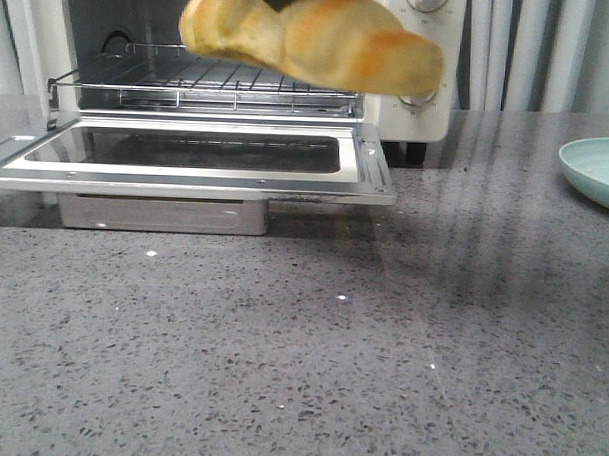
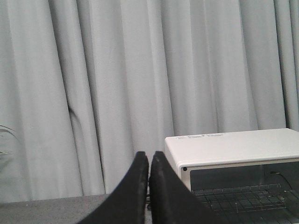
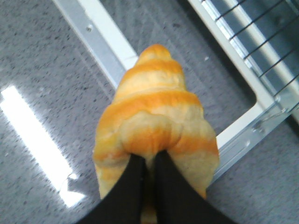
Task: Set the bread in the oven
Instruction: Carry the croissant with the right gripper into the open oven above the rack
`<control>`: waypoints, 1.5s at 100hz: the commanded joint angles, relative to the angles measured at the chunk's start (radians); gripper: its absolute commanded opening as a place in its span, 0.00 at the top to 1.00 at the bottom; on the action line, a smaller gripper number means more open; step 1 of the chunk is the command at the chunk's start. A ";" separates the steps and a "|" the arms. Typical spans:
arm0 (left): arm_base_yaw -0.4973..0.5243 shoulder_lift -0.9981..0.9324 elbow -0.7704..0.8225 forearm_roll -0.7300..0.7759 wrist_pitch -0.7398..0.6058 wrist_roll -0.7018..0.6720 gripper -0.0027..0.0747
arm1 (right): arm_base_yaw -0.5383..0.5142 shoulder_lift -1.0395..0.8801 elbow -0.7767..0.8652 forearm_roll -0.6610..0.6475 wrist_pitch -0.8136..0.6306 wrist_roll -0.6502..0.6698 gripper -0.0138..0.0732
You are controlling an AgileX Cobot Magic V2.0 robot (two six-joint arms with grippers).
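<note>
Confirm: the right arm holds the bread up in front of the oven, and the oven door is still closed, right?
Not quite. The bread is held up by the right fingers, but the oven door is dropped open, with the wire rack exposed, as the front view shows.

Front view: bread blurred, close to lens, its top cut by the upper edge; it hides part of the oven opening and rack. Gripper holding it only a dark scrap at top edge. Oven top and upper knob cropped. Pale green dish cut off at right edge. Knob markings too small to read.
</note>
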 commanded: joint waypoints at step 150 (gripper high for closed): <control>0.004 0.013 -0.030 0.055 -0.030 -0.006 0.99 | -0.082 0.264 -0.190 -0.580 -0.420 0.033 0.93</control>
